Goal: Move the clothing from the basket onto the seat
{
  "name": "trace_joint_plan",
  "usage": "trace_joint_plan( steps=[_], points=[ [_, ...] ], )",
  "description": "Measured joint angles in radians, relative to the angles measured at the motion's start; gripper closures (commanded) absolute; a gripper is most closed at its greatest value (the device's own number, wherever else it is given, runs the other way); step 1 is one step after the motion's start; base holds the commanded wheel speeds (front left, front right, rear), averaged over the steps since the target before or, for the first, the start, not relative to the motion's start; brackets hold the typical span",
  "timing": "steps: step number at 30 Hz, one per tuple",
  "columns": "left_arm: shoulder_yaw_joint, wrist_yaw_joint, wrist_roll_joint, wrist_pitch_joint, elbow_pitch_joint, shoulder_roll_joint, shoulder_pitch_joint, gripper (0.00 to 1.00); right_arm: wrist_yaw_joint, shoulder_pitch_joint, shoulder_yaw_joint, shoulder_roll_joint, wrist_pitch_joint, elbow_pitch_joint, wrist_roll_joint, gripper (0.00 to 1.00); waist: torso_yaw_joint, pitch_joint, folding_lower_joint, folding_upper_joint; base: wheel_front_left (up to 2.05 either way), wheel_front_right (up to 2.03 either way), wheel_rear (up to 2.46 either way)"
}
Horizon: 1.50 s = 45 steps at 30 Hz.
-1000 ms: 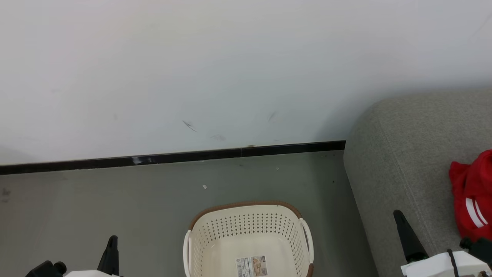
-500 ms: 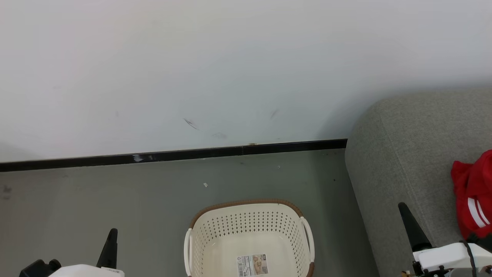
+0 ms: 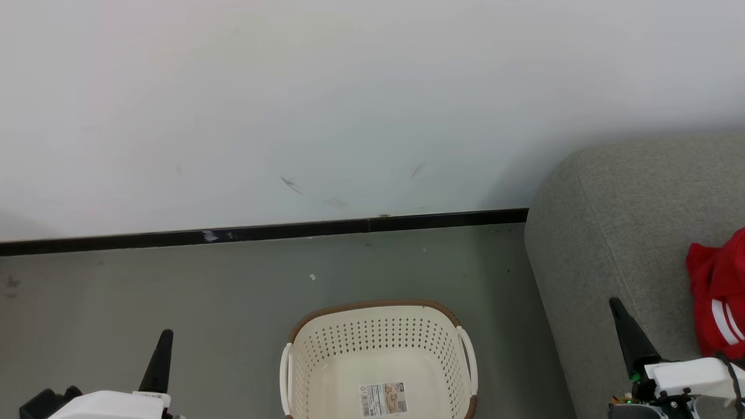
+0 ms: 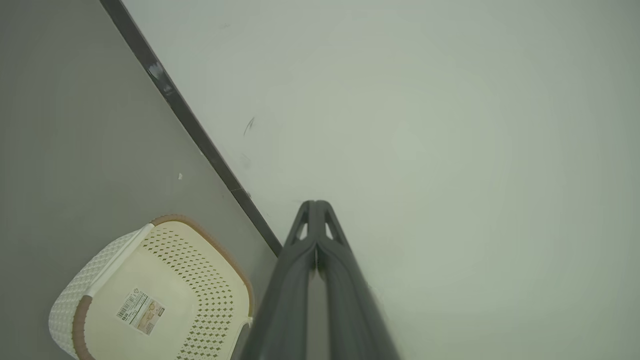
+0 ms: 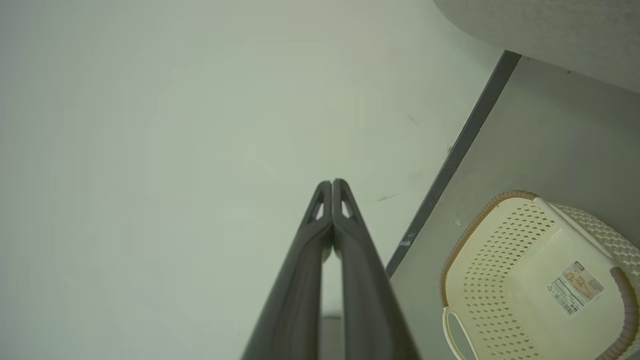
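My head camera finds red clothing [image 3: 719, 291] on the seat [image 3: 611, 221], basket [image 3: 378, 340] beside it; wrist cameras show left claw [image 4: 316, 205] and right claw [image 5: 332, 184] clenched

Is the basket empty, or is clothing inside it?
Empty: the basket holds just a stuck label on its floor; red clothing lies on the seat.

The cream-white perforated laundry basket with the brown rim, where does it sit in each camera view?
Head view: the oval cream-white perforated plastic basket sits bottom centre, cut by the lower edge.
Left wrist view: basket at lower left, tilted.
Right wrist view: basket at lower right.
Shared landmark: the black skirting strip along the wall, beyond the brown rim.
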Motion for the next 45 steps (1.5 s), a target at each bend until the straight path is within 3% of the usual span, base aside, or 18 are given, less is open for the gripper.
trace_joint_plan(
  steps=[17, 45],
  points=[
    [0.052, -0.064, -0.197, 0.057, 0.015, -0.022, -0.025, 1.00, 0.000, -0.042, -0.001, -0.021, 0.043, 0.033, 0.285, 1.00, 0.006, 0.006, -0.0002, 0.0000, 0.00, 0.00, 0.00],
    [0.055, -0.070, -0.201, 0.060, 0.026, -0.023, -0.040, 1.00, 0.000, -0.053, -0.001, -0.024, 0.043, 0.048, 0.296, 1.00, 0.006, 0.006, -0.0003, 0.0000, 0.00, 0.00, 0.00]
  ],
)
